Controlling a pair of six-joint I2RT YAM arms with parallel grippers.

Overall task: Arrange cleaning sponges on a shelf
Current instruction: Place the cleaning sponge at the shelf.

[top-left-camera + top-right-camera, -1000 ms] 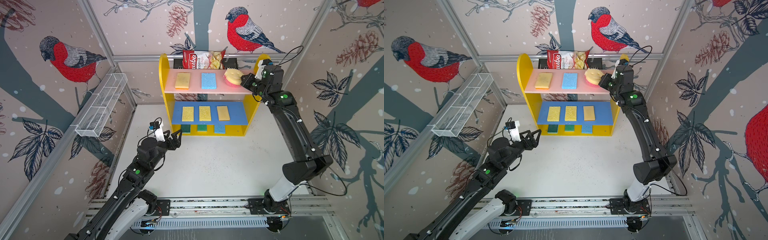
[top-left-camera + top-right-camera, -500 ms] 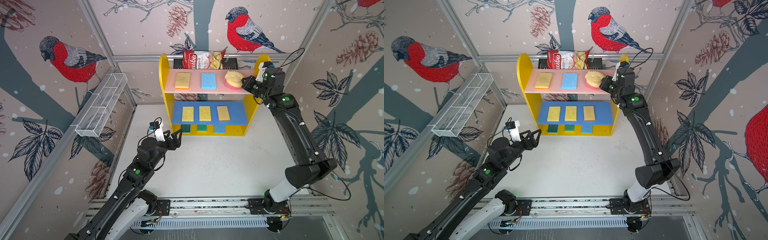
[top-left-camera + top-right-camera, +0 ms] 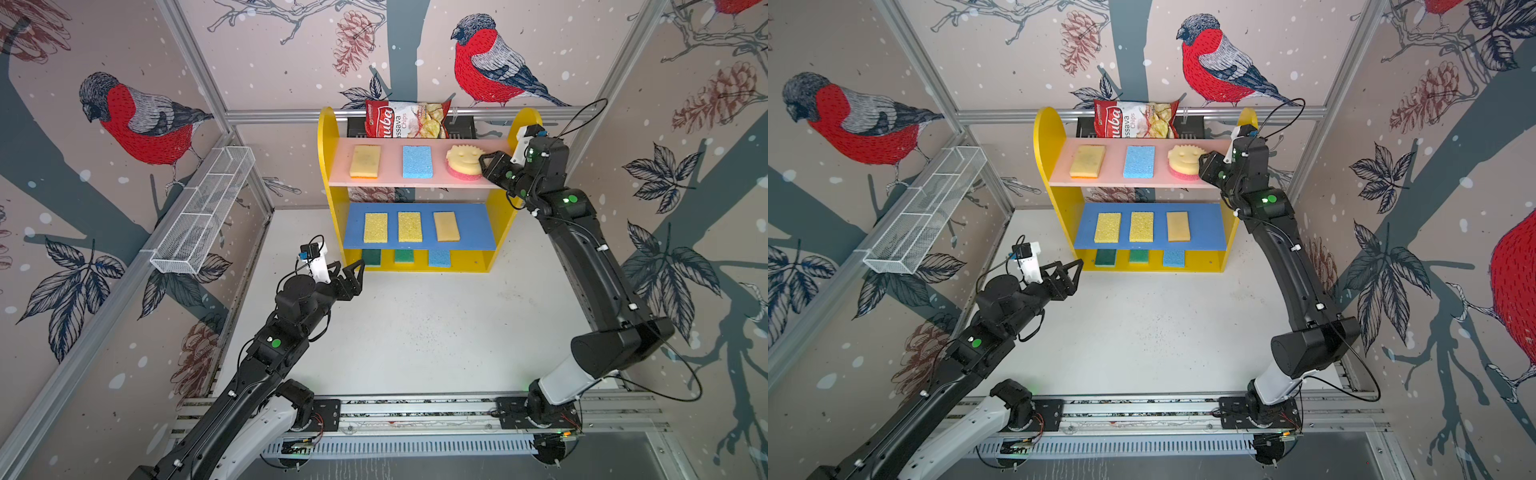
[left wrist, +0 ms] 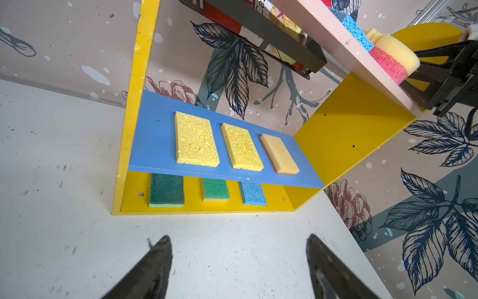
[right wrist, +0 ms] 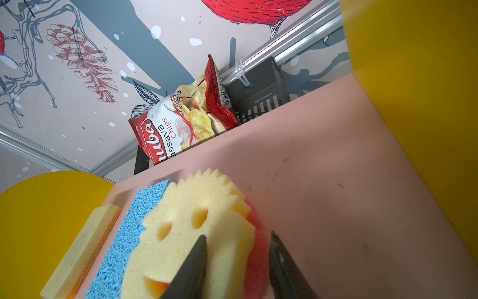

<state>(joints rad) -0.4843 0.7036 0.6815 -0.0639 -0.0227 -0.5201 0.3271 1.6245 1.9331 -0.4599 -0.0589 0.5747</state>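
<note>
The shelf (image 3: 326,137) stands at the back of the table. On its pink top board (image 3: 436,181) lie a tan-yellow sponge (image 3: 365,161), a light blue sponge (image 3: 417,161) and the round smiley sponge (image 3: 462,160) (image 5: 196,220). My right gripper (image 3: 484,166) (image 5: 238,235) is open, its jaws standing on either side of the smiley sponge's near edge, which rests on the board. Three yellowish sponges (image 3: 409,226) lie on the blue board (image 4: 152,145); two green (image 4: 166,191) and one blue (image 4: 253,193) lie on the base. My left gripper (image 3: 351,268) (image 4: 238,236) hangs open and empty over the table, before the shelf's left corner.
A red chips bag (image 3: 405,120) sits in a black slotted tray (image 3: 463,124) behind the shelf's top. A white wire-mesh basket (image 3: 203,212) hangs on the left wall. The shelf's yellow right panel (image 5: 413,90) is close beside my right gripper.
My right gripper's jaws have opened off the smiley sponge, which has settled flat on the pink board. The left arm has not moved.
</note>
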